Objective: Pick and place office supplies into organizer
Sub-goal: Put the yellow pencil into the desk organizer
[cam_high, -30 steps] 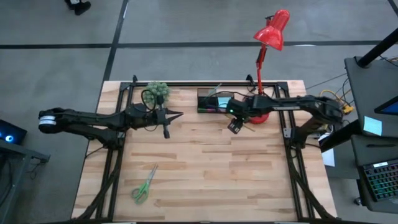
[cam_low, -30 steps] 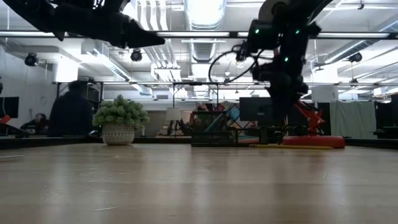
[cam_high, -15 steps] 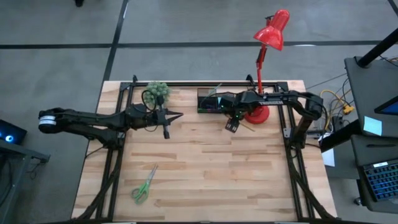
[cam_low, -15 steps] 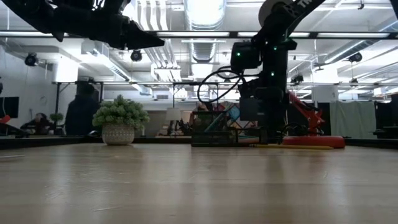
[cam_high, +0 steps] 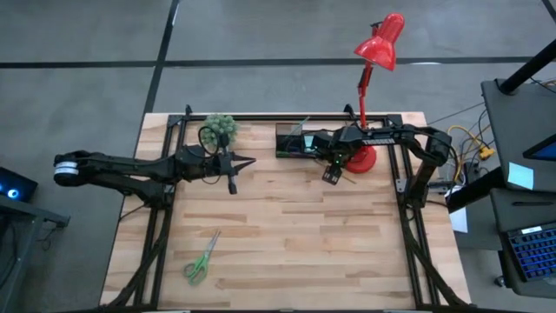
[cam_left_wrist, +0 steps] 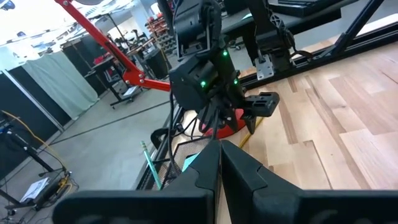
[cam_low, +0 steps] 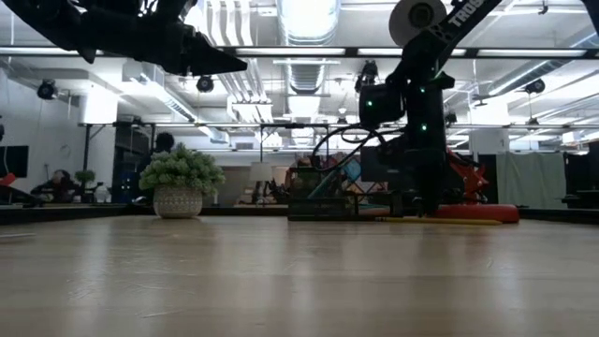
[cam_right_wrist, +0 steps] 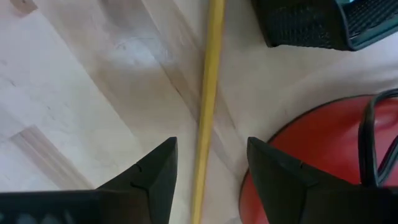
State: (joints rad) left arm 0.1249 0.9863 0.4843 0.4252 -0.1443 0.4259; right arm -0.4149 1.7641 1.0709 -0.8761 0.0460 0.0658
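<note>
Right gripper (cam_right_wrist: pixel 208 180): fingers spread, straddling the yellow pencil (cam_right_wrist: pixel 207 99) without touching; only its wrist view shows this.
Pencil: on the table between the red lamp base (cam_right_wrist: pixel 323 155) and the organizer (cam_high: pixel 293 141).
Left gripper (cam_left_wrist: pixel 219 163): fingers together, empty, beside the potted plant (cam_high: pixel 221 127).
Scissors (cam_high: pixel 201 258): seen only from above, at the table's near-left.

Overhead camera looks straight down; low camera looks level across the surface (cam_high: pixel 287 226). Both show the lamp (cam_high: pixel 375 52).

Black mesh organizer (cam_high: pixel 291 141) at the table's far edge; yellow pencil (cam_right_wrist: pixel 208 93) lying flat beside it; green-handled scissors (cam_high: pixel 201 258) near left.
</note>
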